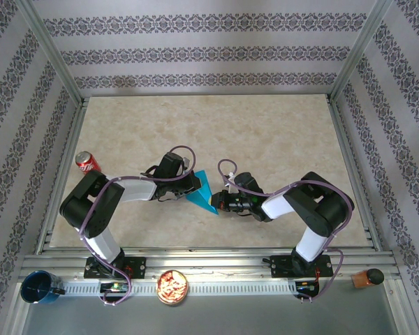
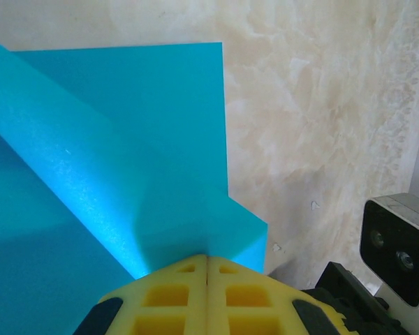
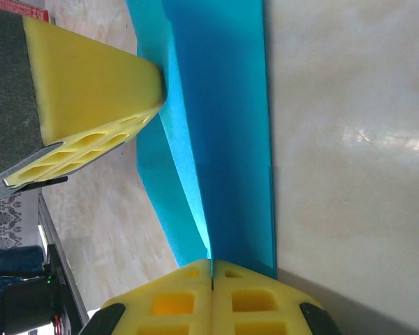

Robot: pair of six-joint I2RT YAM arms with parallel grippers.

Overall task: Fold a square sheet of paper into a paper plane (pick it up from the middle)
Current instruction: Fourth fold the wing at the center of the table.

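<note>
Matt, smooth paper sheet (image 2: pixel 126 139); faintly glossy marbled table (image 2: pixel 321 105)

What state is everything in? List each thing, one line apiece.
paper: folded along a crease, pinched by the right gripper, pressed by the left.
left gripper: shut, pressing on the paper.
right gripper: shut on the paper.
soda can: upright, apart from the paper.
cup: upright, mouth up.
bowl: upright, holding pale orange bits.
</note>
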